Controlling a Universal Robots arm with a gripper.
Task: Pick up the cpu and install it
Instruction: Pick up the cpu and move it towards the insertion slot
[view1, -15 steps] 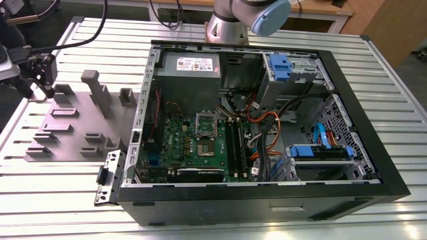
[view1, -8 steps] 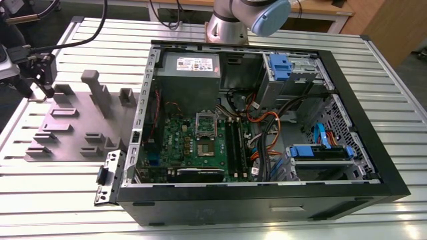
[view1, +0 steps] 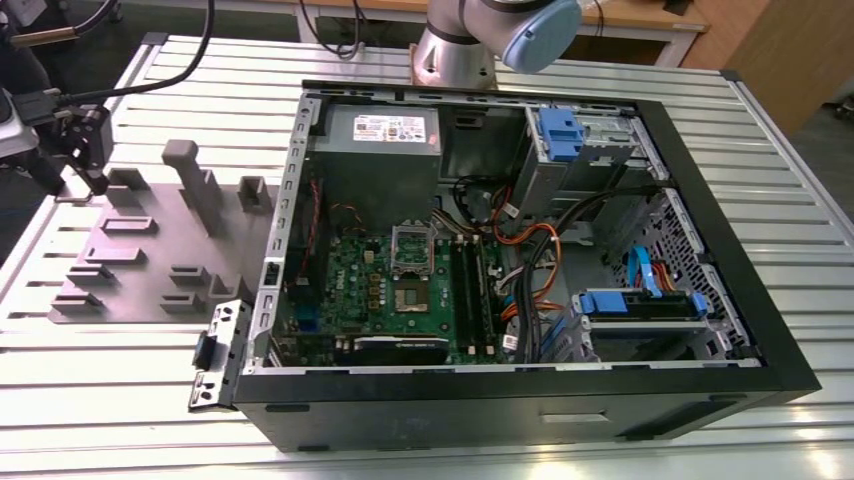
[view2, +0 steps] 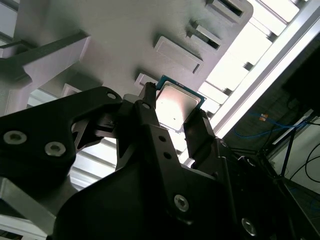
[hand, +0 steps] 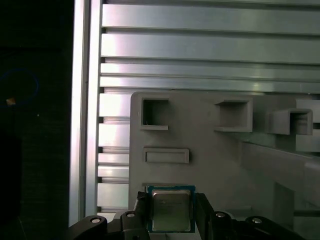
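Observation:
The cpu (view2: 177, 105) (hand: 171, 210), a small square chip with a silver top and a thin green rim, sits between my gripper's black fingers (view2: 150, 117) (hand: 204, 212) in both wrist views. The gripper (view2: 175, 107) (hand: 171, 215) is shut on its two opposite edges. It hangs just over a shallow recess near the edge of the grey moulded plate (view1: 147, 260) (hand: 210, 160). In the exterior view, the gripper (view1: 91, 175) is at the far left, above the plate's far corner. The cpu itself is too small to make out there.
The open black computer case (view1: 747, 330) lies to the exterior view's right of the plate. Inside it are a green motherboard (view1: 400, 290), cables and blue drive brackets. Upright blocks (view1: 194, 185) rise from the plate. Everything rests on a slatted aluminium table (view1: 787, 190), and the arm's base (view1: 454, 55) stands behind the case.

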